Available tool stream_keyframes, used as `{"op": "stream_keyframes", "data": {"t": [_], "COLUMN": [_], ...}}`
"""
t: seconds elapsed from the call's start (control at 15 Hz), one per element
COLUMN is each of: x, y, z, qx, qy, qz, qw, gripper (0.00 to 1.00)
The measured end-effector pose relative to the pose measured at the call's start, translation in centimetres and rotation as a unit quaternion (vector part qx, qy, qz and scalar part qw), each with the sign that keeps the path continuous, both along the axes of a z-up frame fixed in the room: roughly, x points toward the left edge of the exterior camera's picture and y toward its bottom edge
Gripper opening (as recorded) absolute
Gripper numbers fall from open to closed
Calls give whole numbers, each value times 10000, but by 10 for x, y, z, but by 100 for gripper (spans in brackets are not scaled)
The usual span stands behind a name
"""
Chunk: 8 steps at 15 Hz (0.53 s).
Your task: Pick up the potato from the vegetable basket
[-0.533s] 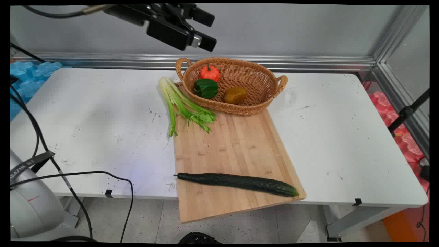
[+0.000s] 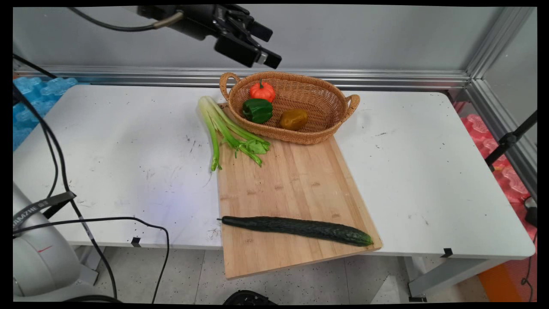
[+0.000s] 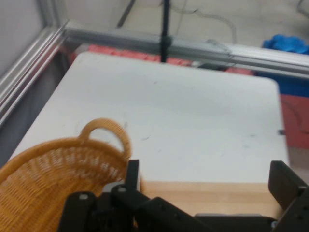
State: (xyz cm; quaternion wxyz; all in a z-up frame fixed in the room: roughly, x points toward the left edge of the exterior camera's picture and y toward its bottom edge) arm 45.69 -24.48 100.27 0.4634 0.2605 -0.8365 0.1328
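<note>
A cutting board (image 2: 296,193) lies on the table (image 2: 429,171) near its middle, its near end jutting past the table's front edge. A wicker basket (image 2: 317,107) sits on the board's far end, close to the wall. In the basket lie a small pumpkin (image 2: 262,91) at the back left, a bell pepper (image 2: 257,110) just before it, and another pepper (image 2: 294,119) to the right. Celery (image 2: 227,131) lies left of the basket (partly on the board, partly on the table). A cucumber (image 2: 296,227) lies crosswise on the board's near end. The gripper (image 2: 268,47) hangs above the basket's far left rim
</note>
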Motion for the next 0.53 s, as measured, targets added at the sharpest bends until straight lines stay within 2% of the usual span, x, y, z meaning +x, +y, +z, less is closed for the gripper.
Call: {"op": "stream_keyframes", "data": {"t": [0.53], "x": [-13], "y": [-51], "z": [-33], "qx": [216], "qy": [-390], "qz": [494], "qw": [9978], "gripper": [100]}}
